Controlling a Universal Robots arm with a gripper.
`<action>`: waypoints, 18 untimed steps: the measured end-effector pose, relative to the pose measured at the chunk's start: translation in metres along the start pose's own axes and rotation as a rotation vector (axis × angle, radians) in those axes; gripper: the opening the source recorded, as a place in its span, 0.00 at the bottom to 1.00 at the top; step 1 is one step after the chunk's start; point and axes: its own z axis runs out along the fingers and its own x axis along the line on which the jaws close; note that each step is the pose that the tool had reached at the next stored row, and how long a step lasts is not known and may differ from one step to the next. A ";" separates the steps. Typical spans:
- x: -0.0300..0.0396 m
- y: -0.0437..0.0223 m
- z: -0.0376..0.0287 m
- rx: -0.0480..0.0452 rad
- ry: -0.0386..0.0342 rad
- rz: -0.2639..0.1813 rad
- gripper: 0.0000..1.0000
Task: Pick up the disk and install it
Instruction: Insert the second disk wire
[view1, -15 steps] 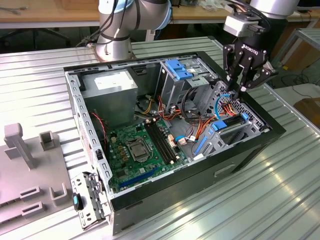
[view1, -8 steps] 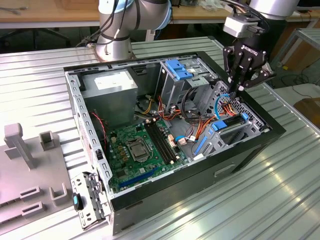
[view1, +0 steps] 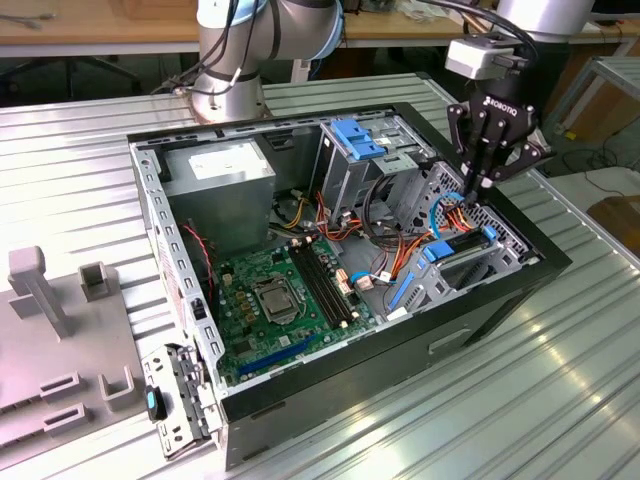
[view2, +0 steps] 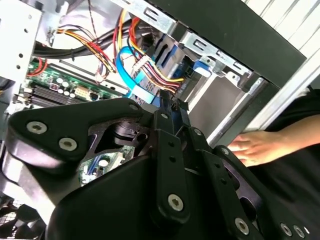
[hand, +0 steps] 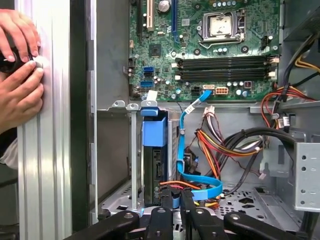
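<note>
The gripper (view1: 483, 186) is hanging over the open computer case (view1: 400, 350), toward three o'clock in the exterior view, just above the drive bay. Its fingers (hand: 172, 200) are looking drawn close together in the first wrist view, but whether they are clamping anything I cannot tell. The disk (hand: 154, 160), dark with its blue carrier, is sitting edge-up in the drive bay (view1: 470, 262) beside the looping blue cable (hand: 200, 180), directly under the fingers. Judging by that, the seating step is in hand: the disk is already lying in its slot, and any further move calls for a straight, gentle push along the rails, clear of the wire bundle (hand: 225, 145). A person's hands (hand: 17, 75) are resting on the desk (view1: 500, 420), outside the case wall.
</note>
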 end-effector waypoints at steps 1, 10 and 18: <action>-0.0001 0.0000 0.0002 0.0000 0.0026 0.000 0.21; -0.0016 0.0002 0.0088 0.0000 0.0175 0.000 0.21; -0.0007 0.0004 0.0154 0.0000 0.0261 0.000 0.16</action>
